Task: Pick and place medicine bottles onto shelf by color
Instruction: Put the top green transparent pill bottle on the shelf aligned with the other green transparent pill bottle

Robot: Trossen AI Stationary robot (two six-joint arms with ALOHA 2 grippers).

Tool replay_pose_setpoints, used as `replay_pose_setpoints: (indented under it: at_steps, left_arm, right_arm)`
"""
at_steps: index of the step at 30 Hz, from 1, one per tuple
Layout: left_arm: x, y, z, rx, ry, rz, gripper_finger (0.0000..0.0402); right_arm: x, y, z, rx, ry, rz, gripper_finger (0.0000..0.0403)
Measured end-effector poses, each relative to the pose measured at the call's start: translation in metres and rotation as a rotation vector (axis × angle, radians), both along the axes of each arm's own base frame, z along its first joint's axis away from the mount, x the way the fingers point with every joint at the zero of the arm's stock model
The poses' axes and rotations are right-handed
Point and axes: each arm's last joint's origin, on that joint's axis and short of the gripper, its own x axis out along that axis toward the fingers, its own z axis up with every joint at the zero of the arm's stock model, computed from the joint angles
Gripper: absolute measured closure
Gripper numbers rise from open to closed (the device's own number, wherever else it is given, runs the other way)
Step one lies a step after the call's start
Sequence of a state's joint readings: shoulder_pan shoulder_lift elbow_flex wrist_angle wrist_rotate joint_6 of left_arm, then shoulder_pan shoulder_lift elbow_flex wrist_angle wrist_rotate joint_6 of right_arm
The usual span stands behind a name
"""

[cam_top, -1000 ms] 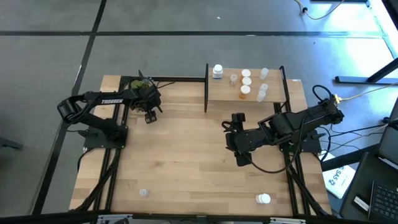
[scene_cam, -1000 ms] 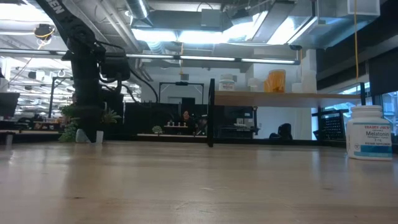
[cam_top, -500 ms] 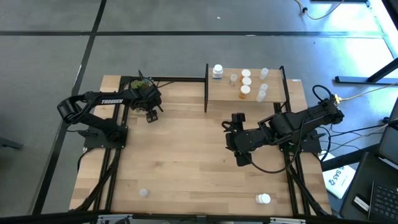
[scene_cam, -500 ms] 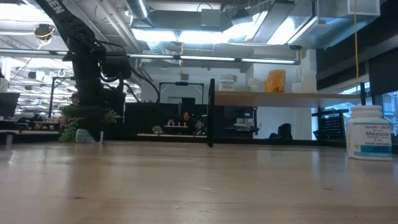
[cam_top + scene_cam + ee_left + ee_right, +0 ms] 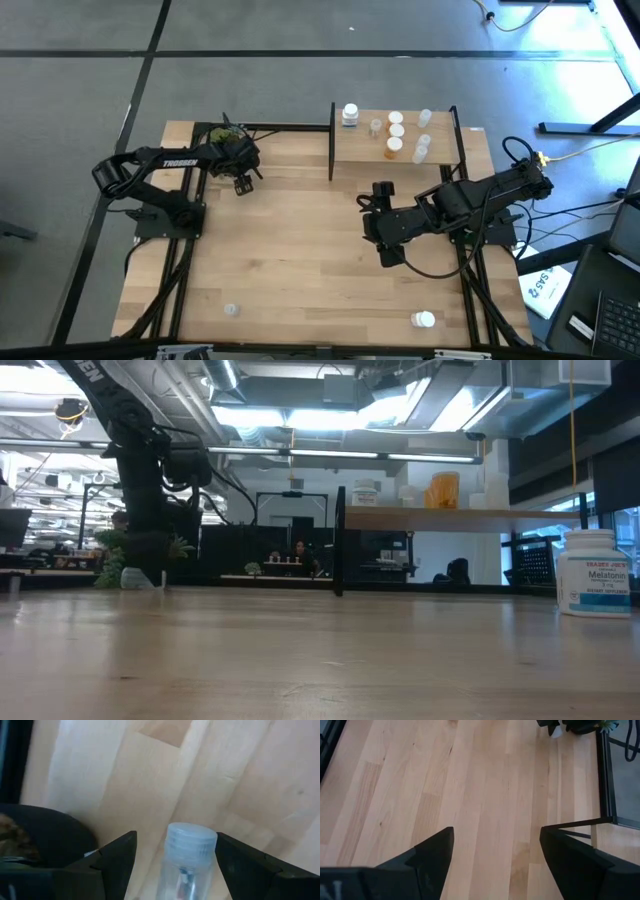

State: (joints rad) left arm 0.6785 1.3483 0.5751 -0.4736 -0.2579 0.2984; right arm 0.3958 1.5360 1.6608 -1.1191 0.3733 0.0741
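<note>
A: Where's the left gripper (image 5: 241, 184)?
B: At the far left of the table (image 5: 300, 260), just beside the plant (image 5: 228, 135). Its fingers (image 5: 117, 857) stand spread, with a clear bottle (image 5: 187, 857) upright between them; I can't tell whether they touch it.

A: And the right gripper (image 5: 382, 190)?
B: Over bare wood right of the middle, near the front of the shelf (image 5: 400, 160). Its fingers (image 5: 432, 852) are wide apart with nothing between them.

A: What's on the shelf?
B: A white bottle with a blue label (image 5: 350, 115) at its far left corner, then a small clear one (image 5: 376, 127), two white-capped ones (image 5: 396, 124) and an orange one (image 5: 394, 147) in the middle, and clear ones (image 5: 422, 135) to the right.

A: Anything still down on the table?
B: A clear bottle (image 5: 231, 310) near the front left and a white one (image 5: 424, 320) upright near the front right. The low view shows a labelled white bottle (image 5: 594, 574) standing at the right
</note>
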Motion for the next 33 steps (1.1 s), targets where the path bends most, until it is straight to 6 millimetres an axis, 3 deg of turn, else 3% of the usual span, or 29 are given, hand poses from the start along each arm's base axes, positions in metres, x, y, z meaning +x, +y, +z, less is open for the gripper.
replay_pose_setpoints:
  at_steps: [33]
  left_arm:
    - [-0.0018, -0.0023, -0.001, -0.049, -0.045, 0.128, 0.0143]
  right_arm:
    - [-0.0001, 0.0003, 0.0, 0.009, 0.002, 0.003, 0.0106]
